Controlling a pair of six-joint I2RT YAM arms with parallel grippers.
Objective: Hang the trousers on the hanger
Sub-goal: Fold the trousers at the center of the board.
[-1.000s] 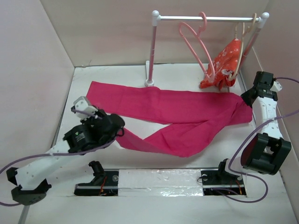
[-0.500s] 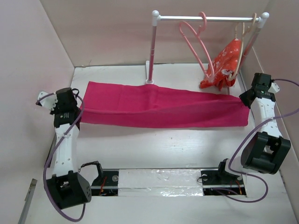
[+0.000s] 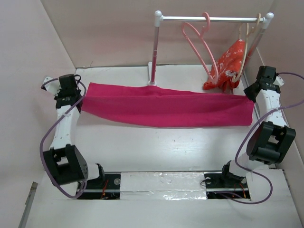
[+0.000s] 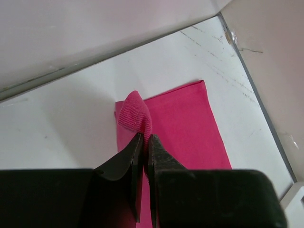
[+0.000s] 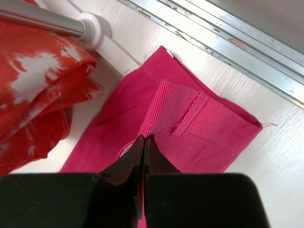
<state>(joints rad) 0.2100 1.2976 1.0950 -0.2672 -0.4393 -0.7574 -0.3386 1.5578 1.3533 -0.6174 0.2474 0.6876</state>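
Both hands are pinched shut on the trousers (image 3: 166, 107). The left hand (image 4: 145, 137) has a little bunched-up corner of one end squeezed between its fingers. The right hand (image 5: 143, 138) grips a fold at the other end, next to a stitched slit. The magenta fabric runs as one long band over the tabletop (image 3: 156, 152), from arm to arm. The hanger (image 3: 206, 21) hangs on the rail (image 3: 223, 18) at the back, beside an orange flowered garment (image 3: 230, 61).

White-shelled arms (image 3: 61, 130) with black joint housings trail looping purple cables (image 3: 42, 145); the left gripper (image 4: 145, 138) and right gripper (image 5: 143, 140) end in matte black wedge-shaped fingers (image 4: 121, 166).
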